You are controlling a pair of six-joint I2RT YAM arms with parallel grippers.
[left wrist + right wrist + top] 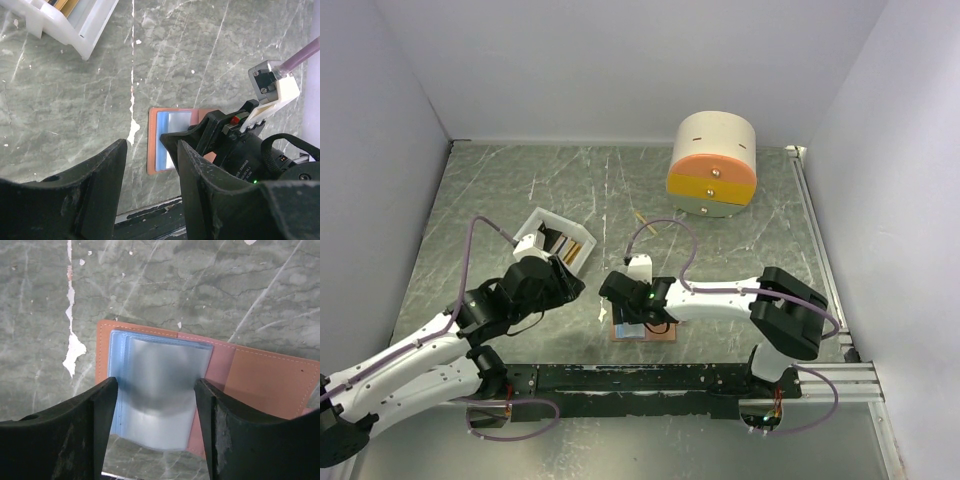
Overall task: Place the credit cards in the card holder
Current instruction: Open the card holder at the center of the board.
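Note:
The salmon-pink card holder (pixel 660 335) lies open on the table near the front edge, with its light blue and clear sleeves (pixel 155 385) facing up. My right gripper (pixel 632 312) hovers right over it, open and empty, and its jaws straddle the sleeves (pixel 155 390). My left gripper (pixel 575 285) is open and empty, just left of the holder (pixel 155 142). The holder's left edge shows between the left gripper's fingers (pixel 100 185). The credit cards (pixel 568 246), gold and dark, lie in the white tray (pixel 538 222) behind the left gripper.
A round cream, orange and yellow drawer box (pixel 712 165) stands at the back right. A thin stick (pixel 639 217) lies mid-table. The tray corner shows in the left wrist view (pixel 75 30). The black rail (pixel 620 378) runs along the table's front edge. The two grippers are close together.

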